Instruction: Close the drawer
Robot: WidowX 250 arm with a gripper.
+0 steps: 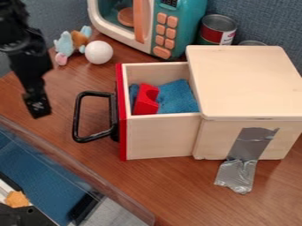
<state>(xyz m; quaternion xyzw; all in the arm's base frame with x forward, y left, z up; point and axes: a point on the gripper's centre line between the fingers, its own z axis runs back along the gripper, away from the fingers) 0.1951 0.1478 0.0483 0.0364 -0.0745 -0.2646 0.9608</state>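
Note:
The gripper (38, 103) hangs at the left, above the table and left of the drawer's black handle (77, 117), apart from it. The wooden drawer (159, 137) with a red front edge stands pulled out to the left of its light wooden box (247, 84). Inside the drawer lie a blue cloth (177, 98) and a red block (145, 100).
A teal toy microwave (180, 26) stands behind the drawer, with a can (217, 30) to its right. A white ball (98, 52) and a small plush toy (70, 43) sit at the back left. Grey tape (245, 152) holds the box to the table (171, 190).

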